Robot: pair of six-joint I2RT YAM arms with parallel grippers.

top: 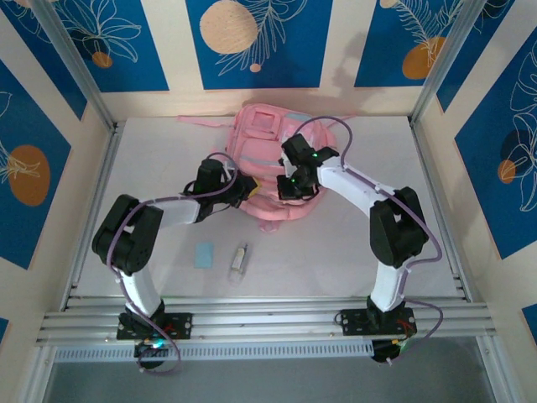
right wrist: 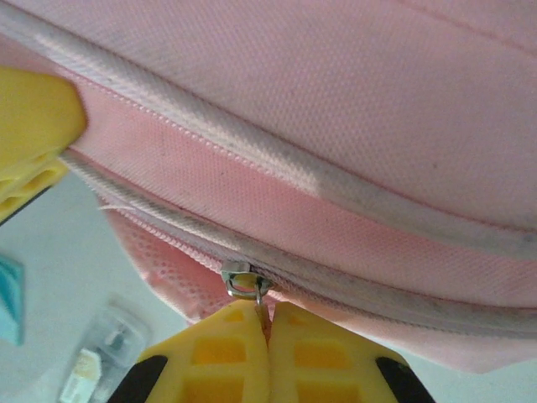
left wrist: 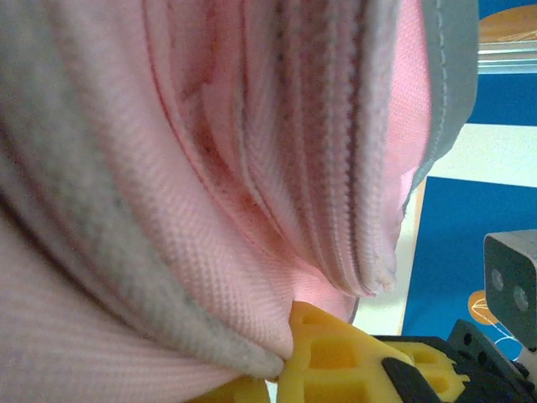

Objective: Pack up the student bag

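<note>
Presently on hand:

- Bag (top: 264, 134): pink, lying flat on the table (top: 352, 252). Its far end reaches beyond both grippers, and its near edge sits right at them.
- Left gripper (top: 243, 189): at the bag's near-left edge. In the left wrist view its yellow fingers (left wrist: 327, 353) stand narrowly apart with a fold of grey-trimmed pink fabric running down between them, so it appears to pinch the bag. Rows of zip teeth (left wrist: 331, 168) rise just above those fingers.
- Right gripper (top: 294, 186): at the bag's near edge, just right of the left gripper. In the right wrist view the two fingertips are pressed together with no gap.
- Zip pull (right wrist: 263, 302): clamped between the right fingertips. Very little of it can be seen.
- Slider (right wrist: 243, 281): small, metal, directly above the right fingertips, seated on the zip line along the bag's seam.
- Left finger (right wrist: 33, 126): yellow, up and to the left of the right fingertips, touching the same seam.
- Blue card (top: 204, 254): flat on the table, on the base side of the left gripper and well apart from it.
- Clear packet (top: 241, 259): just beside the card, lying between it and the right arm, also well apart from both grippers. Its contents are too small to tell.
</note>
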